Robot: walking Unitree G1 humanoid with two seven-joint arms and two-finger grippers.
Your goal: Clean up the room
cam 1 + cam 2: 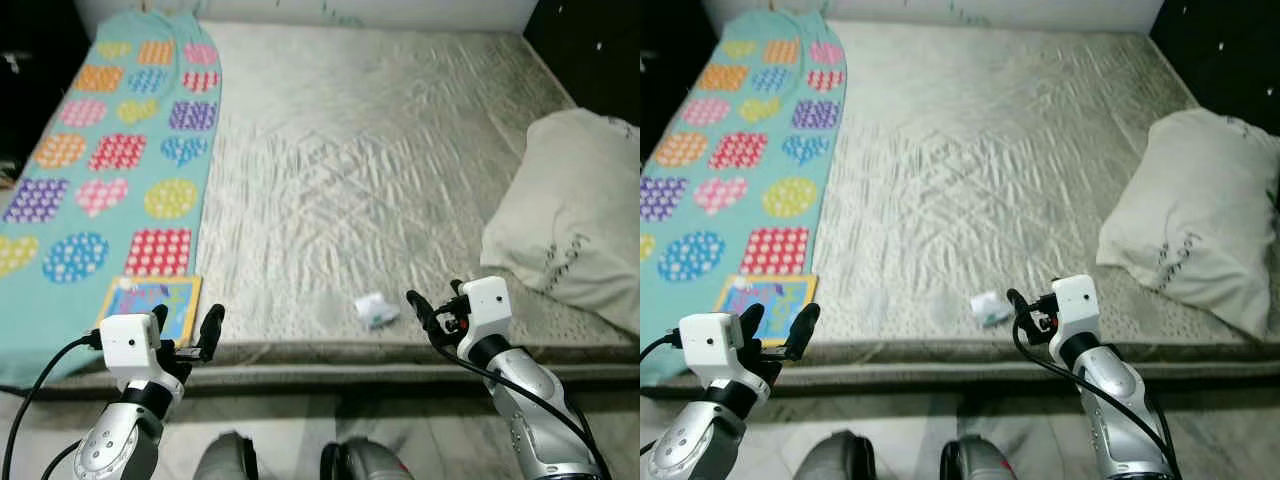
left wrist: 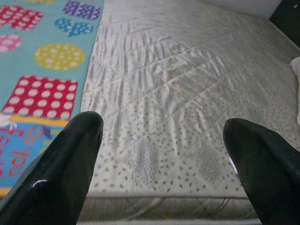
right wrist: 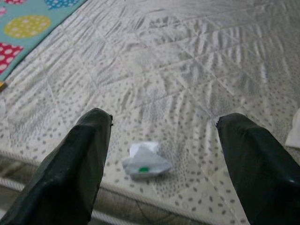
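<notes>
Right wrist view shows the small crumpled white paper scrap [image 3: 145, 161] lying uncollected near the grey quilted bed's [image 1: 380, 160] front edge, framed by the right gripper's [image 3: 161, 187] released jaws, the left gripper's [image 2: 161, 154] likewise released, so tidying looks barely begun.

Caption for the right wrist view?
Open right claw aimed at small crumpled white wrapper near grey quilted mattress edge.
</notes>
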